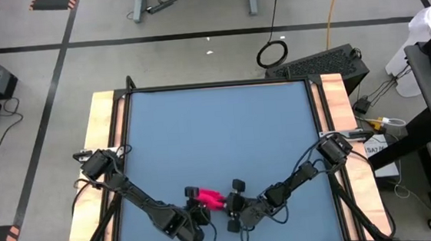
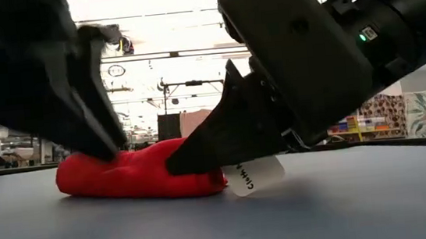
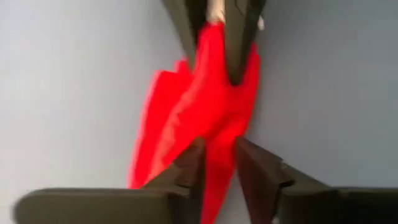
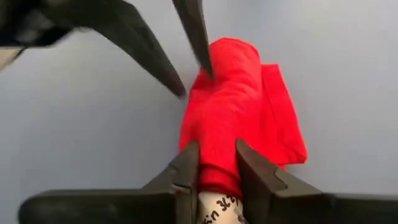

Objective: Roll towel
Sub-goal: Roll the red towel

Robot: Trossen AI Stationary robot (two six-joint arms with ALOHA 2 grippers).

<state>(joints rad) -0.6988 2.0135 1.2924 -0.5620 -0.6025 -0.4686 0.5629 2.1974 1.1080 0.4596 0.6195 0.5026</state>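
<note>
The towel (image 1: 206, 196) lies bunched in a short red-pink roll on the blue table (image 1: 217, 136), near the table's front edge, and both grippers meet at it from opposite ends. The left gripper (image 3: 219, 163) has its 2 fingers (image 3: 186, 165) closed narrow just over the red cloth, w/ none pinched between them; in the left wrist view the cloth runs from under these fingers forward to the other arm's fingers. The right gripper (image 4: 217, 163) is clamped on the other end of the roll: in the right wrist view the red cloth sits squeezed between its 2 dark fingers (image 4: 252, 165), and the white tag (image 4: 217, 208) w/ black writing shows just behind the fingertips, on the near side of the grip. Ahead of the right gripper the roll goes on, thicker, w/ a loose flat flap spread on the table beside it, and the left gripper's fingers are just over the far end of it. In the low view the roll (image 2: 136, 172) rests on the table between the 2 arms; the right gripper (image 2: 193, 159) presses on its end where the tag (image 2: 253, 174) sticks out and hangs down to the table, and the left gripper is just over the other part of the roll, tips visible in front of the cloth. From above, the 2 grippers (image 1: 199, 208) (image 1: 234, 204) are very close together, w/ the towel in the small gap between them. Beyond the table the low view shows a room w/ shelves and lights.
</note>
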